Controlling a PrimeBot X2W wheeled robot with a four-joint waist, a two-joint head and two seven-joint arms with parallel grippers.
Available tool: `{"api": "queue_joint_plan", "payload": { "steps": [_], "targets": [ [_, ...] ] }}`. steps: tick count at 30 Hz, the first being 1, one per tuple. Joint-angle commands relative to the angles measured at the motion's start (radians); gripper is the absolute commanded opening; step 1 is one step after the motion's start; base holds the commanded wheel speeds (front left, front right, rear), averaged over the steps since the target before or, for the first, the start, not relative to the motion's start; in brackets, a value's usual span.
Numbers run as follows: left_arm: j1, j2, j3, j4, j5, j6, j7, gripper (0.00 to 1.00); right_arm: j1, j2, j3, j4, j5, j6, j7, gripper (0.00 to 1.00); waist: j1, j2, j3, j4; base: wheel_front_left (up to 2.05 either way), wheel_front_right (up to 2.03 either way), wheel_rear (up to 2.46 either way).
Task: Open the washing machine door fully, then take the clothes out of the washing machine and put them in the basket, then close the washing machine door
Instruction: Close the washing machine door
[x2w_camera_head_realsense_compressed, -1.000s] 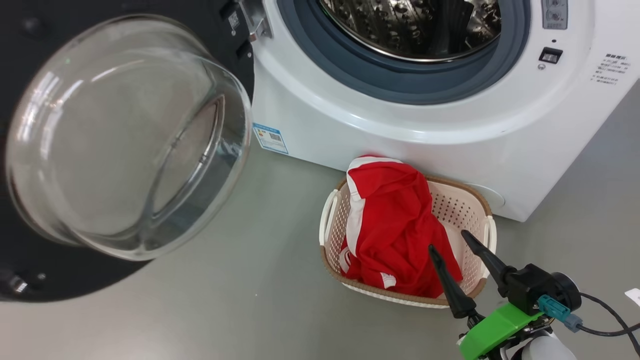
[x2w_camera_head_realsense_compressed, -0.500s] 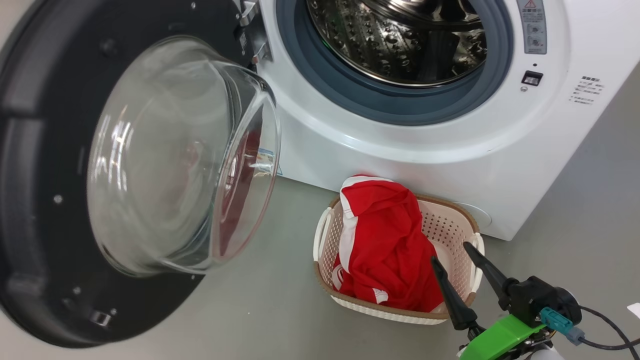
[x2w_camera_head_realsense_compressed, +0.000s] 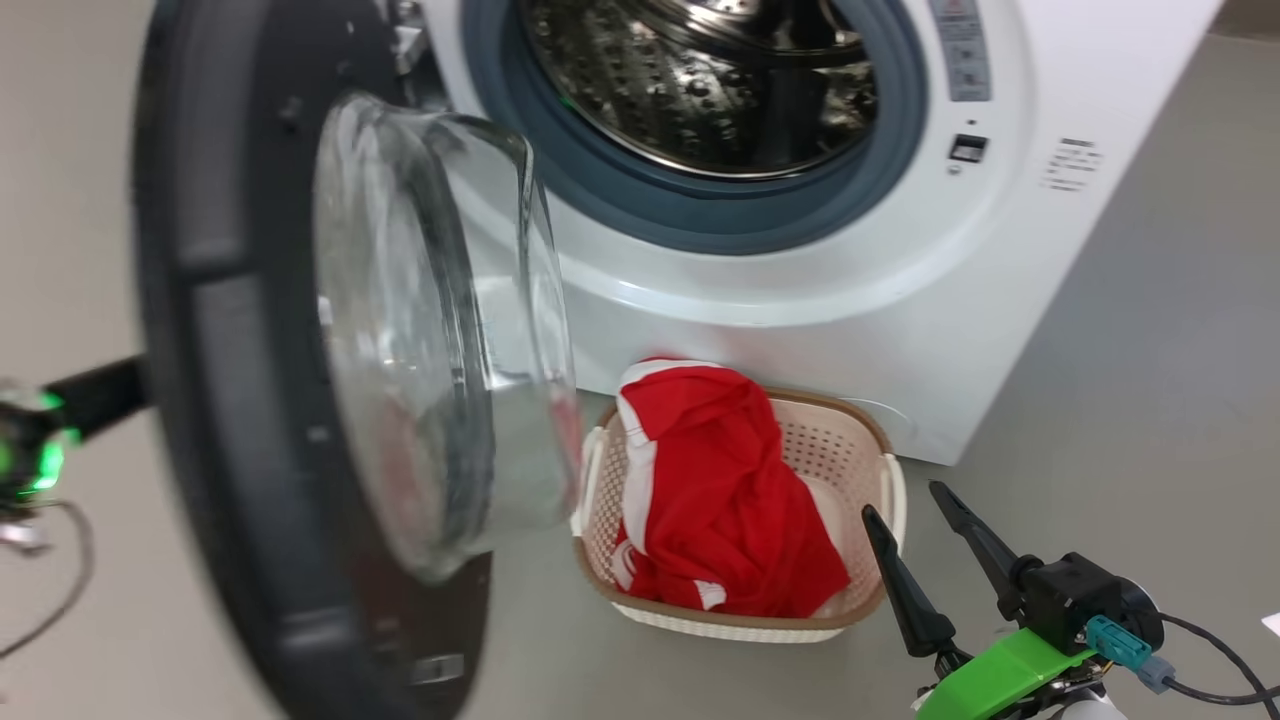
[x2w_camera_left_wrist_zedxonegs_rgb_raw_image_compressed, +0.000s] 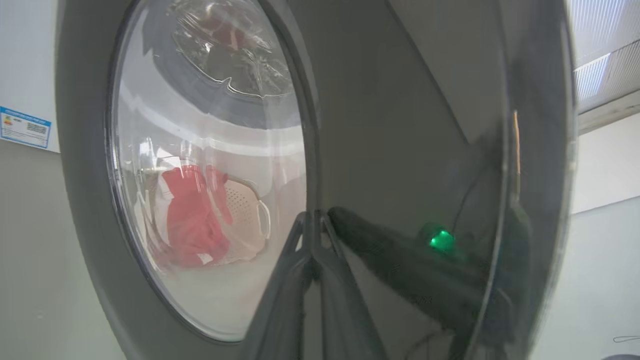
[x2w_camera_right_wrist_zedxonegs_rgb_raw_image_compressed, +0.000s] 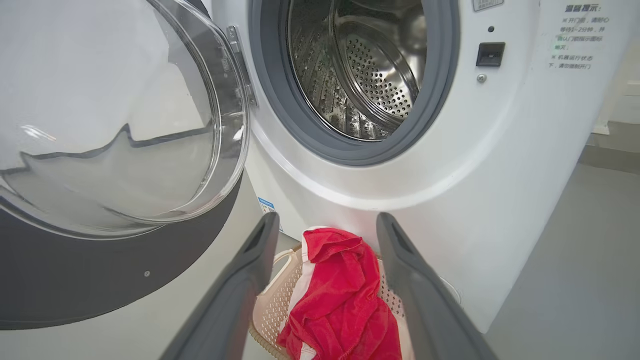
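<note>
Item 1. The washing machine (x2w_camera_head_realsense_compressed: 800, 300): white front-loader standing on the grey floor (x2w_camera_head_realsense_compressed: 1150, 400); grey rubber ring (x2w_camera_head_realsense_compressed: 700, 225) around the mouth; steel perforated drum (x2w_camera_right_wrist_zedxonegs_rgb_raw_image_compressed: 370, 75) with no garment visible inside; blue label sticker (x2w_camera_right_wrist_zedxonegs_rgb_raw_image_compressed: 265, 205) low on the front

Item 2. The washing machine door (x2w_camera_head_realsense_compressed: 230, 400): hinged at the left of the mouth in the head view, swung out and nearly edge-on to that camera; glossy black rim; clear glass bowl window (x2w_camera_head_realsense_compressed: 430, 330) bulging toward the machine

Item 3. The basket (x2w_camera_head_realsense_compressed: 830, 450): cream perforated plastic with a brown rim, on the floor just in front of the machine's lower front, below the mouth

Item 4. The clothes (x2w_camera_head_realsense_compressed: 720, 490): red fabric with white trim, heaped in the basket, its top edge lapping over the rim on the machine side

Item 5. Left gripper (x2w_camera_left_wrist_zedxonegs_rgb_raw_image_compressed: 312, 220): fingers pressed together, tips meeting their own reflection on the door's outer face, at the edge of the window

Item 6. Right gripper (x2w_camera_head_realsense_compressed: 902, 500): fingers spread wide with nothing between them, hanging over the floor just beside the basket's near right corner, pointing toward the machine; green part (x2w_camera_head_realsense_compressed: 1000, 670) at its base
</note>
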Motion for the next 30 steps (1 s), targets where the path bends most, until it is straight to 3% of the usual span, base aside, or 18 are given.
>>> {"api": "queue_joint_plan", "payload": {
  "steps": [1,17,30],
  "targets": [
    [-0.028,0.019,0.021,-0.060,-0.003,-0.004,-0.006,0.00,-0.001,0.007,0.021,-0.028,0.003,0.002,-0.005,1.00,-0.0001,-0.0001,0.005,-0.037,0.00,0.00,0.00],
    [-0.143,-0.129,-0.049,-0.116,0.073,-0.004,-0.185,0.00,-0.039,0.040,0.000,-0.050,-0.010,0.002,-0.005,1.00,-0.0001,-0.0001,0.085,-0.207,0.00,0.00,0.00],
    [-0.278,-0.147,-0.059,-0.037,0.103,-0.004,-0.316,0.00,-0.089,0.065,-0.013,-0.072,-0.013,0.002,-0.005,1.00,-0.0001,-0.0001,0.179,-0.356,0.00,0.00,0.00]
  ]
}}
